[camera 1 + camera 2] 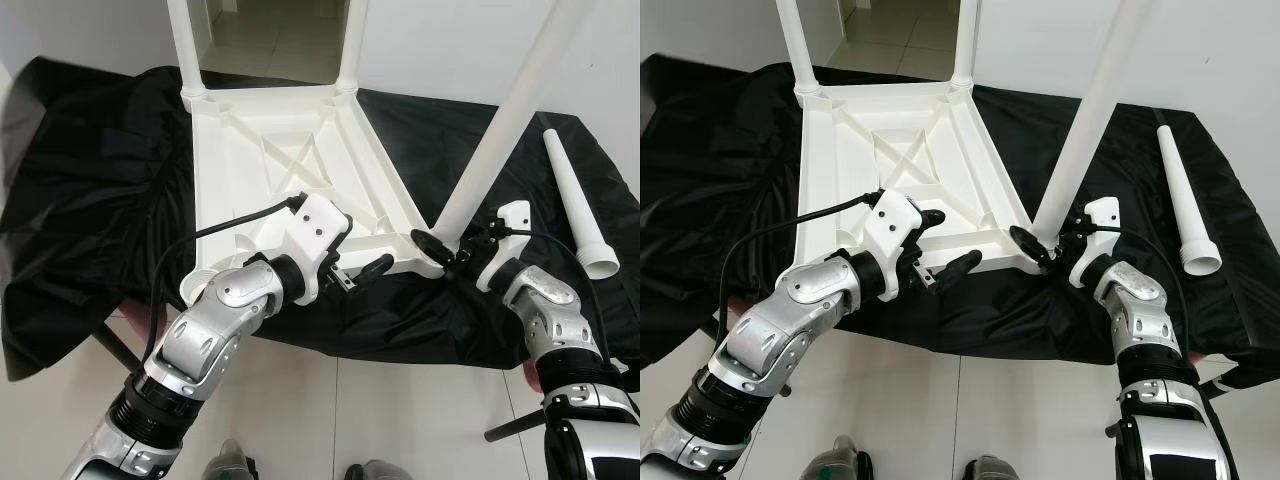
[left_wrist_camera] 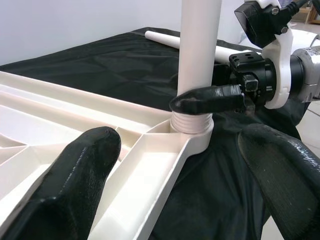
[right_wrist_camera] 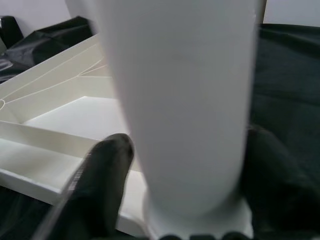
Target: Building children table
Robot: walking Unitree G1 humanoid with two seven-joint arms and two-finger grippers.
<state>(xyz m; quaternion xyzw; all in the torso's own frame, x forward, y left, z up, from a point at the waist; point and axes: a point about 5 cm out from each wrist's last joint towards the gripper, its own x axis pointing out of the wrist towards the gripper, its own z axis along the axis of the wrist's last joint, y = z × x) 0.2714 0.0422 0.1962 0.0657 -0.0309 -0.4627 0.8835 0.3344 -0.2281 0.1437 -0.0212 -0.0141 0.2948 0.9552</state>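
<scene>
Tabletop [image 1: 290, 160] is laid upside down on the black cloth [image 1: 90, 200] so its corner sockets face up. Two legs are already seated at the far corners, and a third leg [image 1: 500, 130] is clamped near its base by the right gripper [image 1: 447, 250], apparently to screw it into the near-right socket. The edge beside it is approached by the left gripper [image 1: 352, 270], its fingers spread and empty. A spare leg [image 1: 575, 200] is left lying on the cloth.

Crumpled black cloth [image 1: 90, 180] draped over the work surface, pale tiled floor [image 1: 340, 410] below, white wall [image 1: 440, 45] behind, tiled doorway [image 1: 275, 40] beyond, dark stand legs [image 1: 118, 348] under the cloth
</scene>
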